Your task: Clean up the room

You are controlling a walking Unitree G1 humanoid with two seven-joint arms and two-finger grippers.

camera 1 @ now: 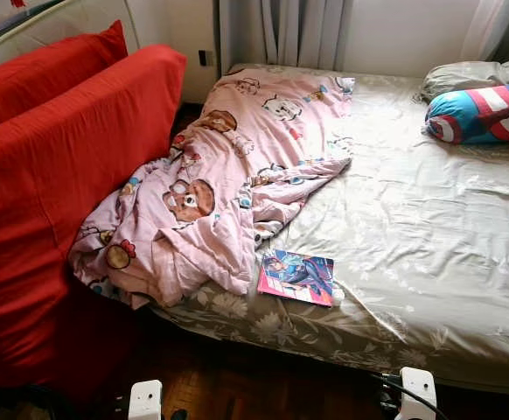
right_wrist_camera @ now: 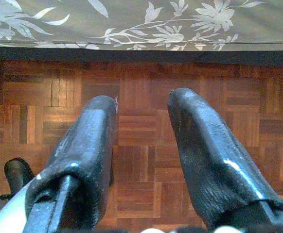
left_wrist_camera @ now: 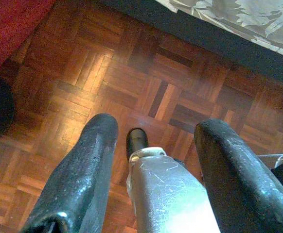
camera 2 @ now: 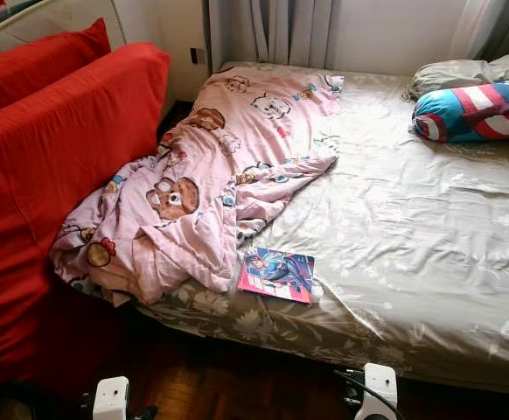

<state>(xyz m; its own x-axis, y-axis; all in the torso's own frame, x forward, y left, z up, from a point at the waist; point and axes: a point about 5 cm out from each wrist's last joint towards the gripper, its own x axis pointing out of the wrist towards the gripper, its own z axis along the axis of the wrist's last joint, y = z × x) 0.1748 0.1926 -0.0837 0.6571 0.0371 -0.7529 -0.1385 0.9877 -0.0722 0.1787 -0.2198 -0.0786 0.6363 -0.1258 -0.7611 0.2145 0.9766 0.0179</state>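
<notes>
You're facing the bed [camera 1: 429,254] with both hands hanging low, left hand [left_wrist_camera: 156,133] and right hand [right_wrist_camera: 141,104] open and empty; I'd next reach for the book [camera 1: 296,276] beside the blanket [camera 1: 228,175].

A big red cushion [camera 1: 53,201] leans up beside the bed on the left, with another red cushion [camera 1: 36,74] behind it. Grey curtains [camera 1: 285,31] hang on the wall behind the bed, and there is a small dark socket [camera 1: 204,58] on the wall next to them. The floor [left_wrist_camera: 146,92] is brown wood made of little square blocks.
</notes>
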